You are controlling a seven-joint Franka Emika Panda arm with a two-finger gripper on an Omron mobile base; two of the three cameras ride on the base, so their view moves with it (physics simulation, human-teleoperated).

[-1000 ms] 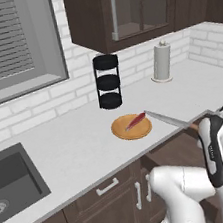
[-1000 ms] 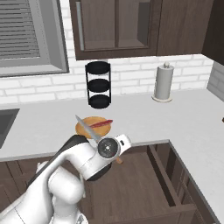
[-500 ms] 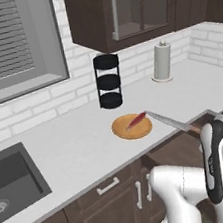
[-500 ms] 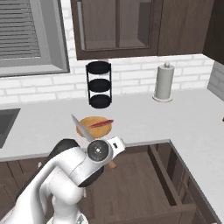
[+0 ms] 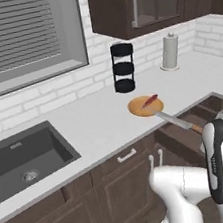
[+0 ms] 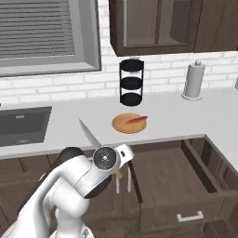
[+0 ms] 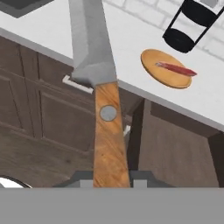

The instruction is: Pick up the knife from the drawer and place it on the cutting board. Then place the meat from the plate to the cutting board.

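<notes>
My gripper is shut on the wooden handle of the knife. Its silver blade points up and away in the hand view. The same knife rises from the arm over the counter edge, and its blade slants toward the plate. The round orange-tan plate lies on the white counter with the red meat on it. The dark brown drawer stands pulled out below the counter. The cutting board is out of view.
A black three-tier rack stands behind the plate, and a paper towel roll stands to the right by the wall. A sink is set into the counter at left. Dark wall cabinets hang above.
Both base views have shifted, so the base has moved and more of the sink shows. The knife stays in the gripper, its blade now raised over the counter edge left of the plate.
</notes>
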